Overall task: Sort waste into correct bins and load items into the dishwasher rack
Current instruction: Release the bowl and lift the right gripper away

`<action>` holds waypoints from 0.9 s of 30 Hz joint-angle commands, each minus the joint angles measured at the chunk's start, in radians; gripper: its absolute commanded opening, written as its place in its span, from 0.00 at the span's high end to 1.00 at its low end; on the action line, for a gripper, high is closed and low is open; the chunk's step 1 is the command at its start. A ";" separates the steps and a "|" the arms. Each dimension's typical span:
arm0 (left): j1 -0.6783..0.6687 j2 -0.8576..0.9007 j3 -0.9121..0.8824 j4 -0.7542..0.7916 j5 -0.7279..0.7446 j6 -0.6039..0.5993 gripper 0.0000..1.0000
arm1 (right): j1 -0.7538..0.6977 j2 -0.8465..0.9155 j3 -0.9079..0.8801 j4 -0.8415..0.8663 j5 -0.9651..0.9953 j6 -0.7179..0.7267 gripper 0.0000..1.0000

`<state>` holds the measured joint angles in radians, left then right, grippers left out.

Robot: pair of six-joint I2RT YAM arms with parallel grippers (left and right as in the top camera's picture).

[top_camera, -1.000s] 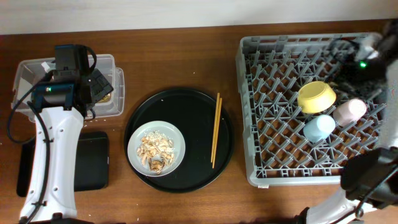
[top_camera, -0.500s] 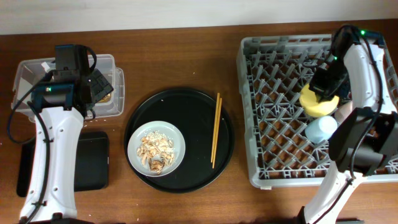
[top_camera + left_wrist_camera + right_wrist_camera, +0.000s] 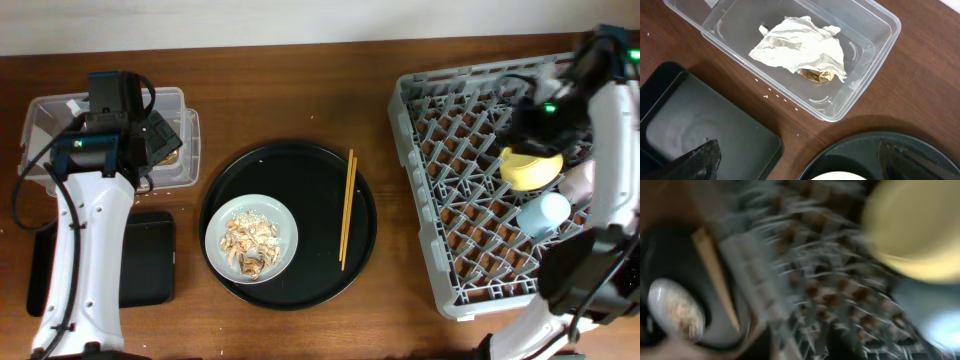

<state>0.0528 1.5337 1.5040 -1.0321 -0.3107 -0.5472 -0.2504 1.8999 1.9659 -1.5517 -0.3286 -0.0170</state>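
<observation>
The left gripper (image 3: 800,162) hangs with fingers spread wide over the clear tub (image 3: 875,47), which holds the tissue (image 3: 800,47) and wrapper scrap (image 3: 816,75). The shallow black tray (image 3: 700,125) lies just beside the tub. Bare wood separates them from the round black tray (image 3: 300,165), which carries the plate (image 3: 215,235) of food scraps (image 3: 250,245) and, near its right rim, the chopsticks (image 3: 346,210). The rack (image 3: 440,200) sits skewed, with the yellow bowl (image 3: 530,168), blue cup (image 3: 545,212) and pink cup (image 3: 578,178) around its middle. The right gripper (image 3: 538,125) seems to be touching the bowl, but how far its fingers are open is unclear.

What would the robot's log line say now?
left gripper open by tub; tissue, wrapper in tub; scraps on plate; bowl, cup in rack; right gripper at bowl, state unclear
</observation>
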 commanded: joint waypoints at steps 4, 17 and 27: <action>0.002 0.005 0.000 0.001 0.000 -0.013 0.01 | 0.418 0.028 -0.084 0.114 0.250 0.103 0.31; 0.002 0.005 0.000 0.001 0.000 -0.013 0.01 | 0.472 0.040 -0.460 0.446 0.269 0.153 0.46; 0.002 0.005 0.000 0.001 0.000 -0.013 0.01 | 0.473 0.040 -0.461 0.591 0.257 0.288 0.75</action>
<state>0.0528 1.5337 1.5040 -1.0317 -0.3107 -0.5472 0.2104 1.9453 1.5043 -0.9699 -0.0170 0.2363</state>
